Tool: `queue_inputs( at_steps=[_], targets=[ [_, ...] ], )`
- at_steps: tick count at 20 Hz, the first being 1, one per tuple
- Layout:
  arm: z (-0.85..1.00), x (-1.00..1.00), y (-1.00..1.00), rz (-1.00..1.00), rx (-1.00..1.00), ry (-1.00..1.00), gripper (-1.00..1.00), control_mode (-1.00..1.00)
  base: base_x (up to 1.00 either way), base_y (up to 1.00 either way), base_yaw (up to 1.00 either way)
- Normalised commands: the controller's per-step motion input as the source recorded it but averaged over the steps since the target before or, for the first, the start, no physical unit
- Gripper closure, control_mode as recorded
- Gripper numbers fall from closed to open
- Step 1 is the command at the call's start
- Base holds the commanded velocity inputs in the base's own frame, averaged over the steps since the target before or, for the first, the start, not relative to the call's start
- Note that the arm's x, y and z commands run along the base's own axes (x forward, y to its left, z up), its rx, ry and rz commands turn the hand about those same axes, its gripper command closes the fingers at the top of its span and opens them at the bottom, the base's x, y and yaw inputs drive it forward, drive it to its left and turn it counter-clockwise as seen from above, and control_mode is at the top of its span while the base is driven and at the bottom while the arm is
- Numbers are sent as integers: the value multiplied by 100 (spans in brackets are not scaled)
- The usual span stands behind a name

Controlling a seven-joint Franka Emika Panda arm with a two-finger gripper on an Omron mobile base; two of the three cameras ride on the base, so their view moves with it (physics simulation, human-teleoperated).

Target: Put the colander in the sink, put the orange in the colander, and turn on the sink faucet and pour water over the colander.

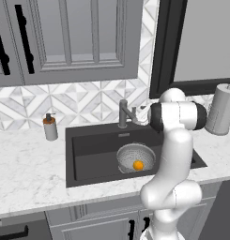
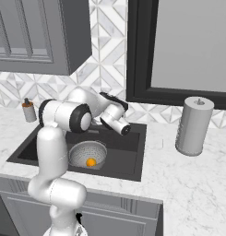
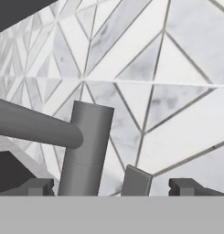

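Orange (image 1: 138, 165) in colander (image 1: 135, 157), colander in sink (image 1: 93, 150), right of centre. Faucet (image 1: 124, 114) behind sink at back rim. Soap bottle (image 1: 50, 127) on counter (image 1: 27, 168) left of sink. Paper towel roll (image 1: 221, 109) on counter right of sink.

Perforated metal colander (image 1: 135, 157), matt charcoal sink (image 1: 88, 154), veined marble counter (image 1: 27, 173).

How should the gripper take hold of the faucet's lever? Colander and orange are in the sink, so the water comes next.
Grip the small lever, not the upright post. In the hand view the lever sits between the open gripper fingertips, just right of the post, so a straight advance toward the tiled wall should bracket it. It is a thin flat tab: close across its faces.
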Motion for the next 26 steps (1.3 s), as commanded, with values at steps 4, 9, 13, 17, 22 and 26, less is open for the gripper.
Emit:
queue_inputs(
  at_steps=[4,9,13,17,22,26],
  targets=[
    [-2,11,0,-1,0,-1,-100,-100,0,0,0],
    [0,15,0,-1,0,0,-100,-100,0,0,0],
    [0,17,0,-1,0,0,-100,-100,0,0,0],
    [-1,13,0,-1,0,0,-100,-100,0,0,0],
    [-10,11,0,-2,0,0,-100,-100,0,0,0],
    [-4,14,0,-1,0,0,-100,-100,0,0,0]
  ],
)
